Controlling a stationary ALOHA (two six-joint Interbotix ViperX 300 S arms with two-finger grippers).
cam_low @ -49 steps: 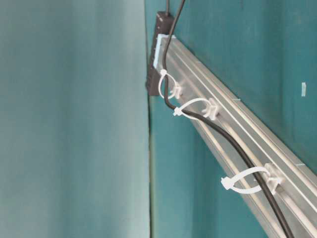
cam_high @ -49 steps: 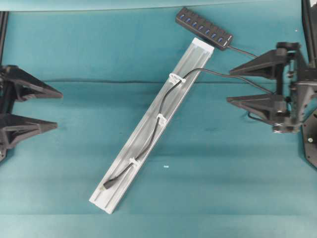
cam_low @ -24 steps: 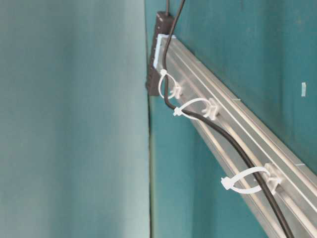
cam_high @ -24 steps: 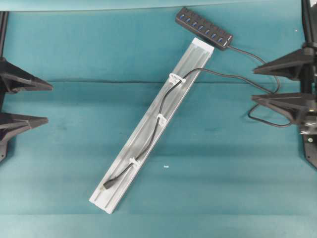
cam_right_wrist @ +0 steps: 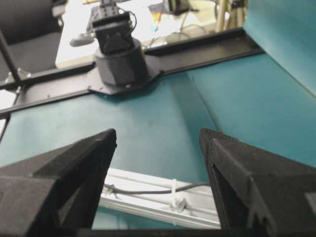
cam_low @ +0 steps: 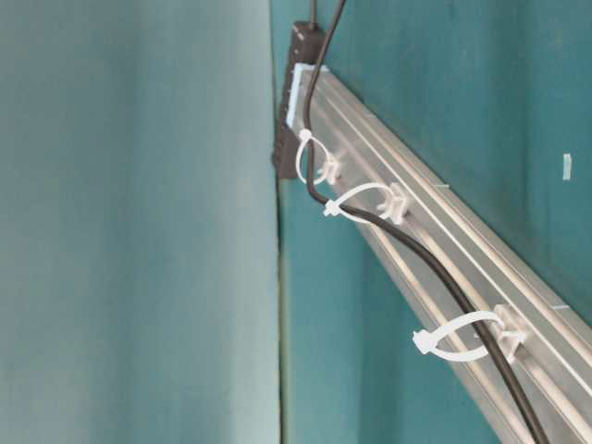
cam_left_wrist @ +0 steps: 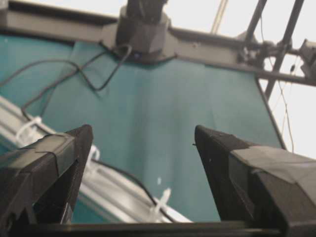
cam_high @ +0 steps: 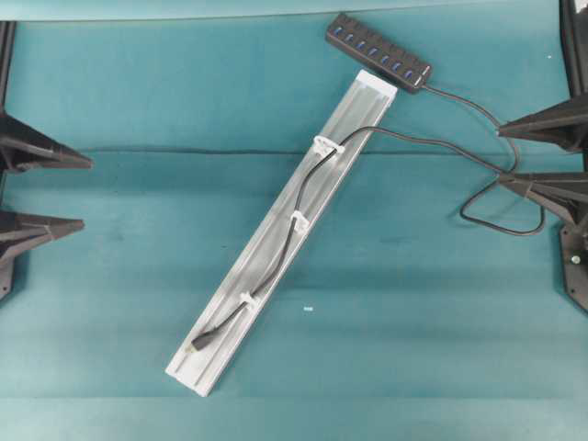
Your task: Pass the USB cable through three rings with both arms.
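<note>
The black USB cable (cam_high: 413, 138) leaves the hub (cam_high: 378, 50), loops on the cloth at the right and runs down the silver rail (cam_high: 367, 96). It lies through the upper ring (cam_high: 323, 145), the middle ring (cam_high: 299, 219) and the lower ring (cam_high: 246, 299), and its plug (cam_high: 200, 342) rests on the rail near the low end. The table-level view shows the cable (cam_low: 407, 245) inside the white loops (cam_low: 365, 199). My left gripper (cam_high: 87, 193) is open at the left edge and my right gripper (cam_high: 501, 156) is open at the right edge. Both are empty and far from the rail.
A slack loop of cable (cam_high: 514, 216) lies on the teal cloth under my right gripper's fingers. The hub sits just beyond the rail's top end. A small white speck (cam_high: 308, 309) lies right of the rail. The opposite arm's base (cam_right_wrist: 118, 61) stands across the table.
My right gripper has drawn back to the right edge, uncovering the cable loop. My left gripper has pulled back slightly to the left. Cable, rings and rail have not moved.
</note>
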